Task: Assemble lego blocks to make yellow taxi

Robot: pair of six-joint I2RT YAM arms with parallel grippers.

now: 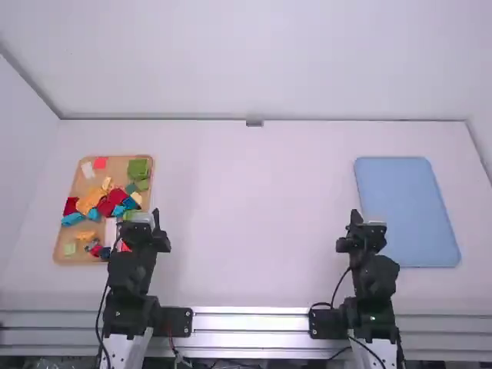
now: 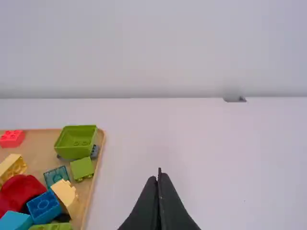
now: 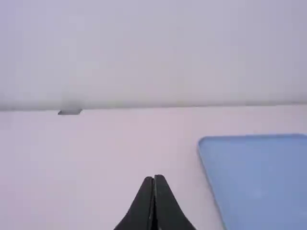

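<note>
Two robot arms are standing at a white table [image 1: 246, 215], between the coloured blocks [image 1: 116, 196] and one blue board [image 1: 407, 207].
In the left part of the frame, the wooden tray [image 1: 117, 167] holds the blocks; a green block [image 1: 138, 168] is in its upper right corner, and a pink-red block [image 1: 100, 163] near its upper left. The left gripper [image 1: 144, 219] is beside the tray's lower right side in the picture; the right gripper [image 1: 366, 224] is near the board's lower left side.
</note>
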